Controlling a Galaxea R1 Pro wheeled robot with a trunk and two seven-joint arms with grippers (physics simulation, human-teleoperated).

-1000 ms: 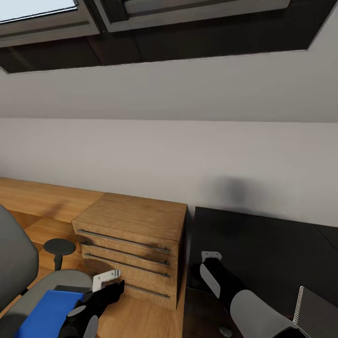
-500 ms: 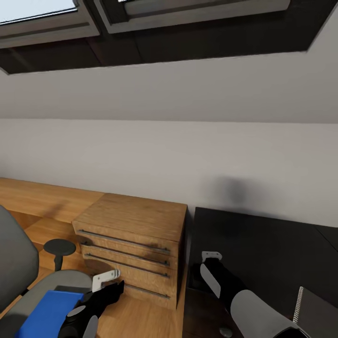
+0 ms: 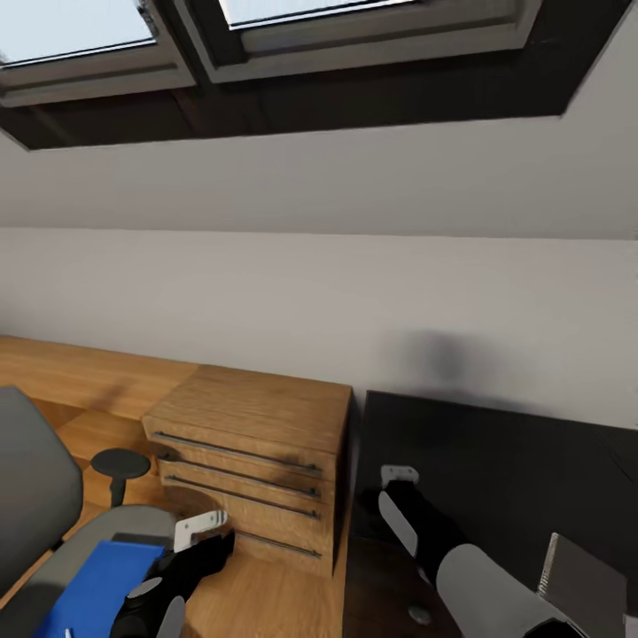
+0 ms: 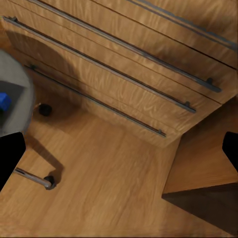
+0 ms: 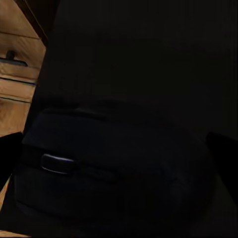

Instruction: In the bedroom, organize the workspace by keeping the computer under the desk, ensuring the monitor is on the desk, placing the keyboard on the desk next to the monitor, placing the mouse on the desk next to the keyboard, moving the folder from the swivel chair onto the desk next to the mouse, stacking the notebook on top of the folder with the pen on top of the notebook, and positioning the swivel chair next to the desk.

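Observation:
The grey swivel chair stands at the lower left with the blue folder flat on its seat. My left gripper is open beside the seat's front edge, above the oak floor, with nothing between its fingers. In the left wrist view a blue corner of the folder shows. The black desk fills the lower right. Above it is the dark mouse, held in my right gripper, whose fingers stand wide apart on either side of it. The dark spiral notebook lies on the desk further right.
A light oak dresser with bar handles stands between chair and desk, against the pale sloped wall. Skylights run along the top. The chair's round black armrest and chrome base with casters sit close to the dresser.
The whole head view has shifted a little, so the camera moved. Both arms, the folder and the notebook keep their places.

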